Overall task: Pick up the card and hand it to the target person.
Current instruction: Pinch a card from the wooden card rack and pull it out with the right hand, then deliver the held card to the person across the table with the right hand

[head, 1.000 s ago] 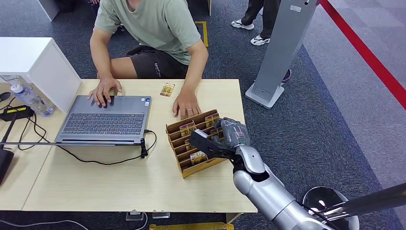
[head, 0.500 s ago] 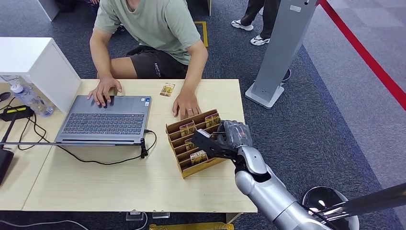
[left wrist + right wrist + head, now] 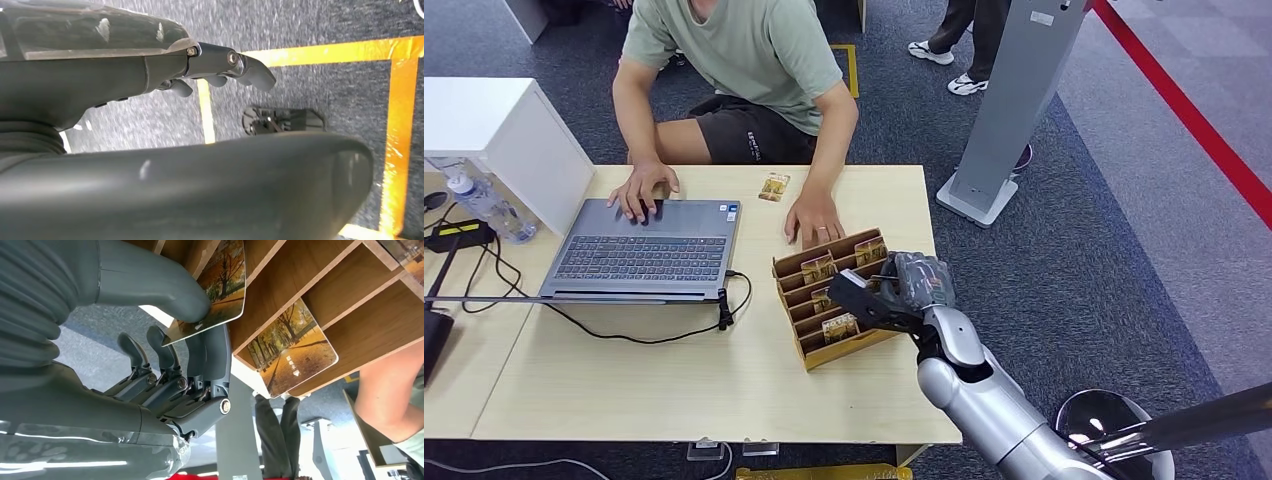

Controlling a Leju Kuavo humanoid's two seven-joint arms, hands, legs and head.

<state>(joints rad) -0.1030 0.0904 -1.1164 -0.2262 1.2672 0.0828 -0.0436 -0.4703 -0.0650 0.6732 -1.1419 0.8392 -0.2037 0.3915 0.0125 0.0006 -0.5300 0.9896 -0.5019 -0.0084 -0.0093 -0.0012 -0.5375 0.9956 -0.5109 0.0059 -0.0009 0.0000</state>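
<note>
Right hand [image 3: 894,290] sits at the near-right side of the wooden card rack [image 3: 799,325] on the worktop [image 3: 674,380]. The right wrist view shows the thumb pressed on the face of a card [image 3: 225,285], with a dark finger behind its edge: the card is pinched, its upper part still inside a rack slot. Another card [image 3: 290,352] stands in the neighbouring slot.

Change over the last second: the hand has crept slightly to the right, away from the rack, and a pale card edge now shows at the fingertips in the head view. Judgement: the grip is made and the pull-out is starting; the card is not yet free of its slot.

Against the earlier frames, the rack, the laptop [image 3: 644,250] and the loose card [image 3: 774,187] near the far edge lie where they were. The seated person [image 3: 734,60] has kept both hands on the worktop, one just beyond the rack.

Left hand [image 3: 220,67] hangs over the carpet, fingers loosely curled, holding nothing.
</note>
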